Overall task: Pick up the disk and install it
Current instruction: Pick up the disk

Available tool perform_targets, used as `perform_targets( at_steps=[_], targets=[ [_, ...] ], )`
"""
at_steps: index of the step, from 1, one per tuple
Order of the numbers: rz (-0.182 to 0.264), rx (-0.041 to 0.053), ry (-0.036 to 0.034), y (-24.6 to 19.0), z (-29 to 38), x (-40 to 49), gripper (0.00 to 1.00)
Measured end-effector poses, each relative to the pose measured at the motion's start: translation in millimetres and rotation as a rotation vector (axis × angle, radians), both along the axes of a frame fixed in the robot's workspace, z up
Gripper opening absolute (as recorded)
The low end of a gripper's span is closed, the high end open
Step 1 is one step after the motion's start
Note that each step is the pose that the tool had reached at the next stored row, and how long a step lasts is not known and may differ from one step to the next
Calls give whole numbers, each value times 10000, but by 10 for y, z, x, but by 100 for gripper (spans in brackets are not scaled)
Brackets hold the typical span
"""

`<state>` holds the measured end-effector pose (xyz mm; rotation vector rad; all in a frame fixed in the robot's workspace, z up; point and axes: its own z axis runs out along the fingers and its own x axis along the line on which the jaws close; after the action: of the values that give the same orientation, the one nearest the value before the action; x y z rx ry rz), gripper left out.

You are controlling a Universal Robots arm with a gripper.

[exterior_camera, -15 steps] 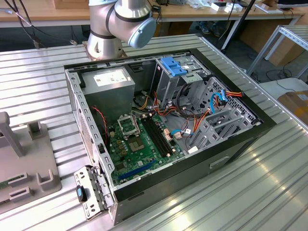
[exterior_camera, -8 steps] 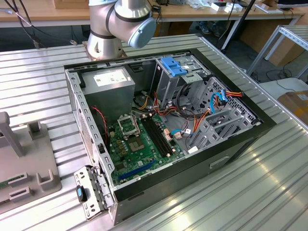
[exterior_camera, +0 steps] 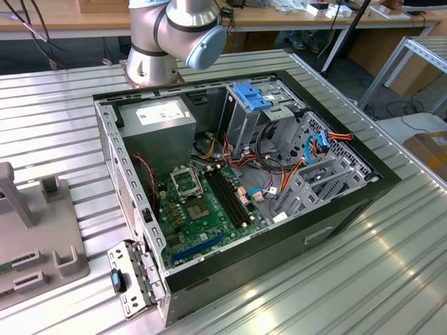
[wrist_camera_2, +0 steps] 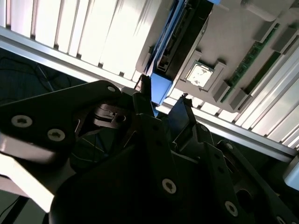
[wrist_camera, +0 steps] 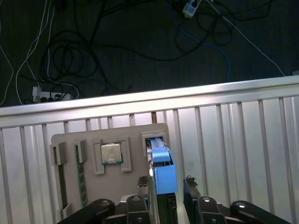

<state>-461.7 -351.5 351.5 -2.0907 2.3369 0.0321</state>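
Observation:
The disk [wrist_camera: 163, 173], a dark drive with a blue plastic frame, stands on edge in a slot of the grey fixture tray [wrist_camera: 135, 156]. In both wrist views my gripper [wrist_camera: 165, 186] straddles its upper end. One finger [wrist_camera: 143, 185] sits close against the frame. The other finger [wrist_camera: 190, 185] stands a small gap away, so the jaws are open around the disk. The second wrist view shows the disk [wrist_camera_2: 162, 87] between the two black fingertips of the gripper [wrist_camera_2: 164, 99].
The tray also holds a processor chip [wrist_camera: 111, 153] and memory sticks [wrist_camera: 81, 179]. The open computer case [exterior_camera: 237, 188] lies on the ribbed metal table, with a light-blue bracket [exterior_camera: 251, 94] in its drive cage. Part of the tray [exterior_camera: 42, 244] lies at the exterior view's left. Cables lie on the floor beyond the table edge.

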Motion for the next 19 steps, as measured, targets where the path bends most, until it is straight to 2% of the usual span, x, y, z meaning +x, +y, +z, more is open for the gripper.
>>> perform_targets(
  at_steps=[4, 8, 10, 13, 16, 18, 19],
  targets=[
    [0, 0, 0, 0, -74, 0, 42],
    [0, 1, -2, 3, -77, 1, 42],
    [-1, 0, -1, 42, -78, 0, 42],
    [0, -1, 1, 45, -112, 0, 42],
    [0, -1, 0, 45, -114, 0, 42],
    [0, -1, 1, 45, -114, -1, 44],
    [12, 0, -1, 45, -117, 0, 50]
  ],
)
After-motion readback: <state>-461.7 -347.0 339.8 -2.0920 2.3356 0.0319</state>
